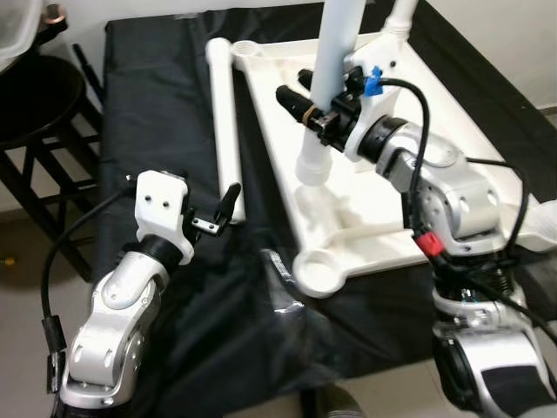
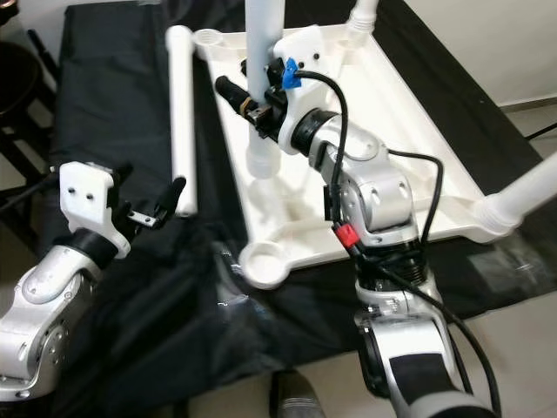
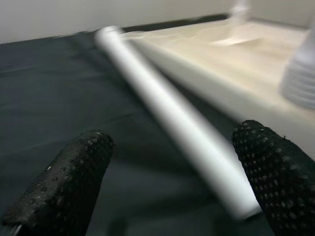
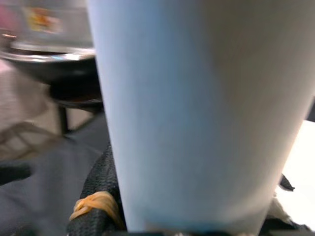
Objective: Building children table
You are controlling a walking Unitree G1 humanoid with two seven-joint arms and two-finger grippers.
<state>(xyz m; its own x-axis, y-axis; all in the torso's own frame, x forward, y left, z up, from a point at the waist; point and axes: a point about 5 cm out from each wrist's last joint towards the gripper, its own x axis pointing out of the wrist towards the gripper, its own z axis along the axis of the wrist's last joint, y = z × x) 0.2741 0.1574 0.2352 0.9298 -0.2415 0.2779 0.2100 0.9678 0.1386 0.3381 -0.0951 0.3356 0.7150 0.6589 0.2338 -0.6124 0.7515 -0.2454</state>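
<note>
A white tabletop [image 1: 452,113] lies upside down on a black cloth [image 1: 157,104]. My right gripper [image 1: 318,109] is shut on a white table leg [image 1: 335,52], holding it upright with its lower end on or just above the tabletop's underside. In the right wrist view this leg [image 4: 206,98] sits against a black finger [image 4: 98,196]. A second loose leg [image 1: 224,122] lies on the cloth along the tabletop's left edge. My left gripper [image 1: 218,213] is open at its near end, and the leg [image 3: 167,113] lies beyond and below the fingers [image 3: 64,187] without touching them.
Legs stand fitted at the far corner [image 1: 400,17] and the near right corner [image 2: 531,196]. An empty round socket [image 1: 318,272] sits at the near left corner. A dark stool and rack [image 1: 35,96] stand to the left. Clear plastic wrap [image 1: 283,287] lies on the cloth.
</note>
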